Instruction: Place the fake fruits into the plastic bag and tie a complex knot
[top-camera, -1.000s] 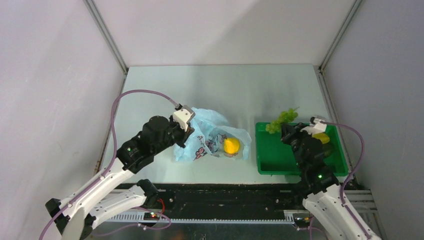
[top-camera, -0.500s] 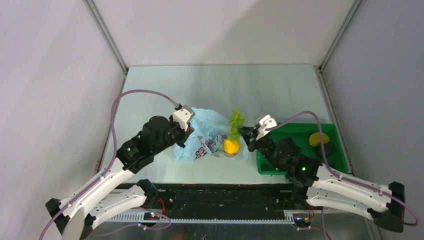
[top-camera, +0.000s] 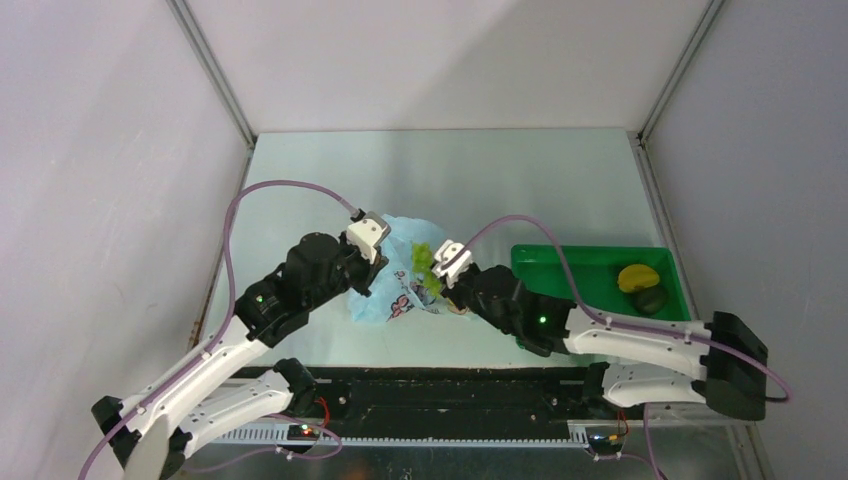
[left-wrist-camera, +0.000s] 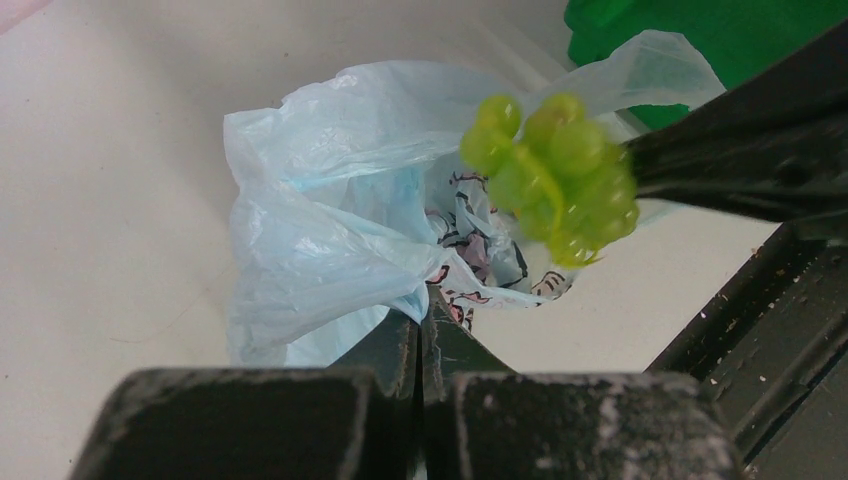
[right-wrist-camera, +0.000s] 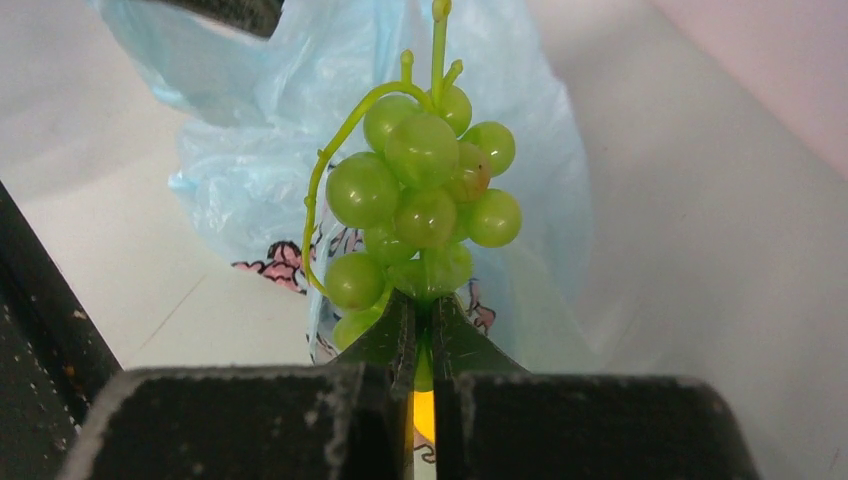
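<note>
The light-blue plastic bag lies left of centre, and my left gripper is shut on its edge, holding the mouth up. My right gripper is shut on the green grapes, pinching the bunch at its lower end. The bunch hangs right at the bag's mouth. A yellow patch of fruit shows between my right fingers, inside the bag. Another yellow fruit lies in the green tray.
The green tray stands at the right and also holds a dark object. My right arm stretches across the tray's near side. Grey walls close in the table on three sides.
My right arm has carried the grapes leftward from the tray to the bag's mouth. The left gripper has kept still, holding the bag.
</note>
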